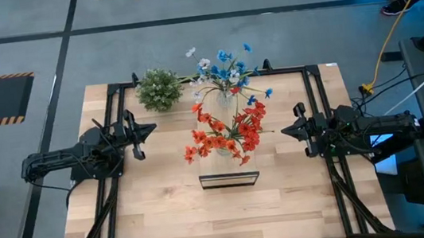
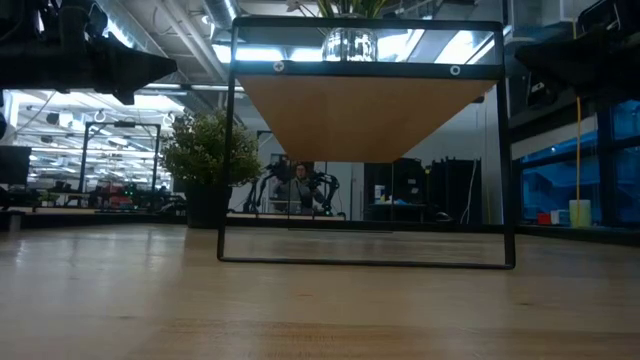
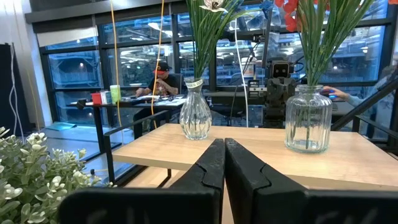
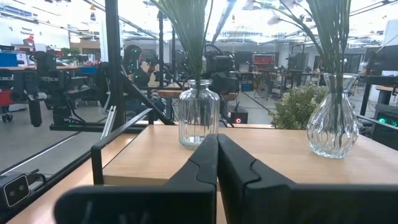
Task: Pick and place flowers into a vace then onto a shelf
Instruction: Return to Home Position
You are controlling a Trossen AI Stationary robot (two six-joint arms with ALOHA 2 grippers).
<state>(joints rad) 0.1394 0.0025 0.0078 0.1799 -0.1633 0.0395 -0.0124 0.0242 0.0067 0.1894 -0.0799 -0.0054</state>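
Two clear glass vases stand upright on the shelf (image 1: 229, 167), a pale wood top on a black frame mid-desk (image 1: 167, 212). The ribbed jar (image 3: 308, 118), nearer the front end, holds red-orange flowers (image 1: 226, 137). The fluted vase (image 3: 195, 117) behind it holds blue and white flowers (image 1: 226, 71).

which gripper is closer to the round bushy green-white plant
Left. The left gripper is close by the round bushy green-white plant; the right gripper is far off on the opposite side, past the red-orange flowers.

flowers (image 1: 226, 137) in vases (image 3: 308, 118), vases on shelf (image 3: 348, 163)
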